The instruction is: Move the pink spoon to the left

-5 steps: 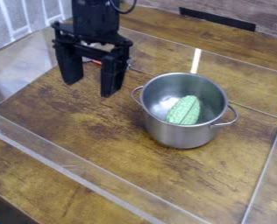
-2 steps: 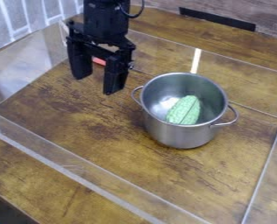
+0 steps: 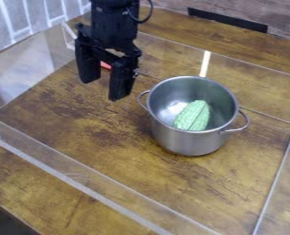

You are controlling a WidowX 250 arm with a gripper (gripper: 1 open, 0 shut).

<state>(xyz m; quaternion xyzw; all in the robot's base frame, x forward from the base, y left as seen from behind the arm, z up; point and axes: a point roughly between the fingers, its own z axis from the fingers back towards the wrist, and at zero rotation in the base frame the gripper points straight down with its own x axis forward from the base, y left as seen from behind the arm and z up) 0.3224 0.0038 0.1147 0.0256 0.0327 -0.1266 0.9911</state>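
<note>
My black gripper (image 3: 100, 89) hangs fingers-down over the back left of the wooden table, open, with nothing clamped. A small reddish-pink sliver (image 3: 107, 66) shows between the two fingers; it looks like the pink spoon on the table behind them, but most of it is hidden. The gripper stands just left of the steel pot (image 3: 184, 138).
The steel pot holds a green ribbed item (image 3: 195, 115) and something pale beside it. Clear plastic walls (image 3: 61, 170) run along the front and the right side of the table (image 3: 74, 128). A dark strip (image 3: 228, 18) lies at the back.
The gripper has shifted a little to the right and toward the back, and its fingers have rolled slightly. It stayed open. The pot has not moved.
</note>
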